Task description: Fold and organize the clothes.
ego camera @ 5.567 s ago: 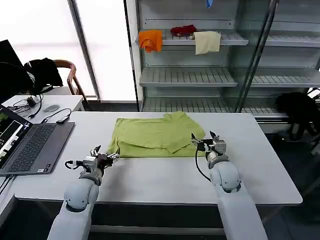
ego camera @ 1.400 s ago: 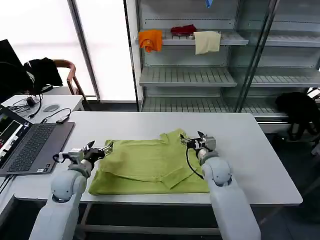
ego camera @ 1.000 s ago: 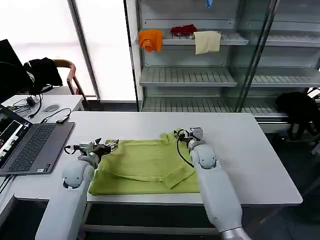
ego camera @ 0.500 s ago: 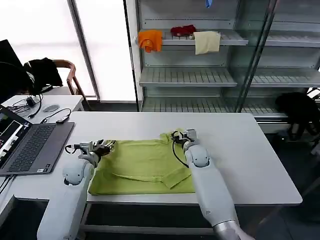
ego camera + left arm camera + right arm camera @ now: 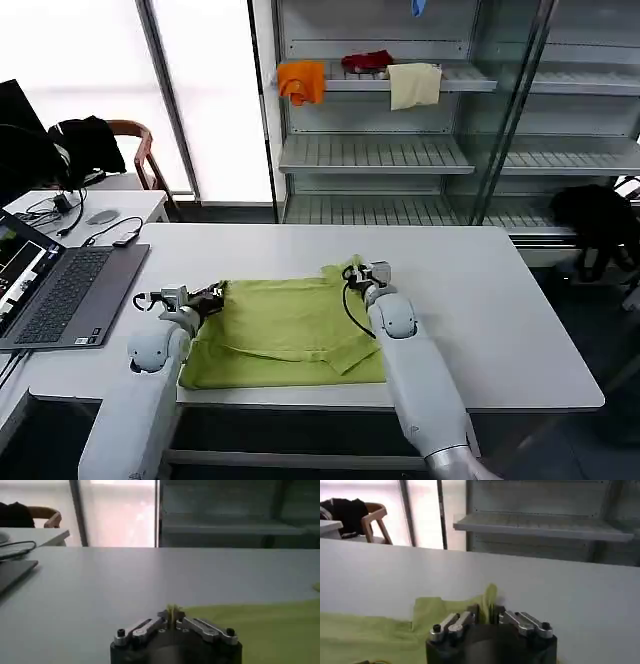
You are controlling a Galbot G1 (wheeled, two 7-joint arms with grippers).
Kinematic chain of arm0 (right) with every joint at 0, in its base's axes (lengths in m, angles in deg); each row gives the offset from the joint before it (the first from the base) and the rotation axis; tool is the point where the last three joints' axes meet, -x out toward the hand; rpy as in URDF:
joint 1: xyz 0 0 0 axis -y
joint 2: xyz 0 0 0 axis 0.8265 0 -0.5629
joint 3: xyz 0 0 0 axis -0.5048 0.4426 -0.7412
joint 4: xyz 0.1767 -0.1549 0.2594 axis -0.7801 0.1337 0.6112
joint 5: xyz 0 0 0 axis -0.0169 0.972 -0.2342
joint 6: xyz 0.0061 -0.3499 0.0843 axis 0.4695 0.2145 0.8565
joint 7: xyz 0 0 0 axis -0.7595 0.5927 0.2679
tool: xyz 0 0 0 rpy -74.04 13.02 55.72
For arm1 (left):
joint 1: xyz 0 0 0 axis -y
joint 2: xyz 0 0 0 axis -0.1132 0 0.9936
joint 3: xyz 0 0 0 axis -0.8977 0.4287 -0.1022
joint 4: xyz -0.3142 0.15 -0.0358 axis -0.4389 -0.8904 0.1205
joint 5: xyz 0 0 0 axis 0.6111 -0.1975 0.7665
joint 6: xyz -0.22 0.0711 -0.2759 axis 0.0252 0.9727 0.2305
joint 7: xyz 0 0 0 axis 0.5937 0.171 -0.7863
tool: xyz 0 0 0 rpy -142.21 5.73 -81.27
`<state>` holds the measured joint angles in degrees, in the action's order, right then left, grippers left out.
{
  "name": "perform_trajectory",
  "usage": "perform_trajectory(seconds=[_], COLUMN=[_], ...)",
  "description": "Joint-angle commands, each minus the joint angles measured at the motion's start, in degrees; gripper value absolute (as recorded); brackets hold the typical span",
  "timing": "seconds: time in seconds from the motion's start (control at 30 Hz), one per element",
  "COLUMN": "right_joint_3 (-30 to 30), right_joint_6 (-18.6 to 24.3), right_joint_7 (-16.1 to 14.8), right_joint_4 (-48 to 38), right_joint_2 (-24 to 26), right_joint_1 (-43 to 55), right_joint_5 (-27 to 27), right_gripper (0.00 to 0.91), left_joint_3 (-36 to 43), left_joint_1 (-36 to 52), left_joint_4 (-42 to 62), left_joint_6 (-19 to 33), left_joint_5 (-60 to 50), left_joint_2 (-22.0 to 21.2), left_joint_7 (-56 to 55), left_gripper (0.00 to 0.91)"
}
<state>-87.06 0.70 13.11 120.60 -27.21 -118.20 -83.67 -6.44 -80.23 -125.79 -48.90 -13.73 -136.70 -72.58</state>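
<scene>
From the head camera, a lime yellow-green cotton T-shirt [image 5: 290, 330] lies partly folded on a white rectangular table [image 5: 500, 300], its near hem close to the table's front edge. The left gripper [image 5: 212, 295] reaches forward along the tabletop from a low, outstretched pale arm and pinches the shirt's far left corner. The right gripper [image 5: 357, 272] extends from a long pale arm that runs up over the cloth's right side, and clamps the raised fabric at the far right corner. An open grey laptop [image 5: 55, 290] sits at the table's left end, well apart from the shirt. Behind the table, a metal shelving unit [image 5: 400, 150] holds an orange cloth [image 5: 302, 80], a red cloth [image 5: 367, 60] and a cream cloth [image 5: 414, 84] on one shelf.

In the left wrist view, the left gripper [image 5: 173, 621] has its fingers [image 5: 145, 627] closed on a thin upstanding fold of the T-shirt [image 5: 270, 625], which spreads flat across the table.

In the right wrist view, the right gripper [image 5: 487, 614] grips a peaked tuft of the T-shirt [image 5: 380, 635] between closed fingers [image 5: 452, 622], the fabric lifted slightly above the table.
</scene>
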Motion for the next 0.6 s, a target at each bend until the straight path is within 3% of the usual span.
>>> perform_trajectory(seconds=[0.03,0.6], right_joint_3=[-0.1,1.03], right_joint_6=[-1.36,-2.39], right_joint_7=[0.91,1.36], right_joint_4=[10.68,35.17], right_joint_2=[0.67,8.0], right_joint_1=[-2.79,-19.63], right_joint_5=[-4.59,-5.33], right_gripper=[0.0,0.0], left_joint_3=[-0.12,-5.88], left_joint_1=[-0.1,-15.1], left_joint_4=[-3.35,-21.34], left_joint_6=[0.06,0.02], left_joint_5=[1.6,7.43], left_joint_2=[0.37,2.54], left_joint_7=[-0.16,2.43], left_gripper=[0.01,0.01])
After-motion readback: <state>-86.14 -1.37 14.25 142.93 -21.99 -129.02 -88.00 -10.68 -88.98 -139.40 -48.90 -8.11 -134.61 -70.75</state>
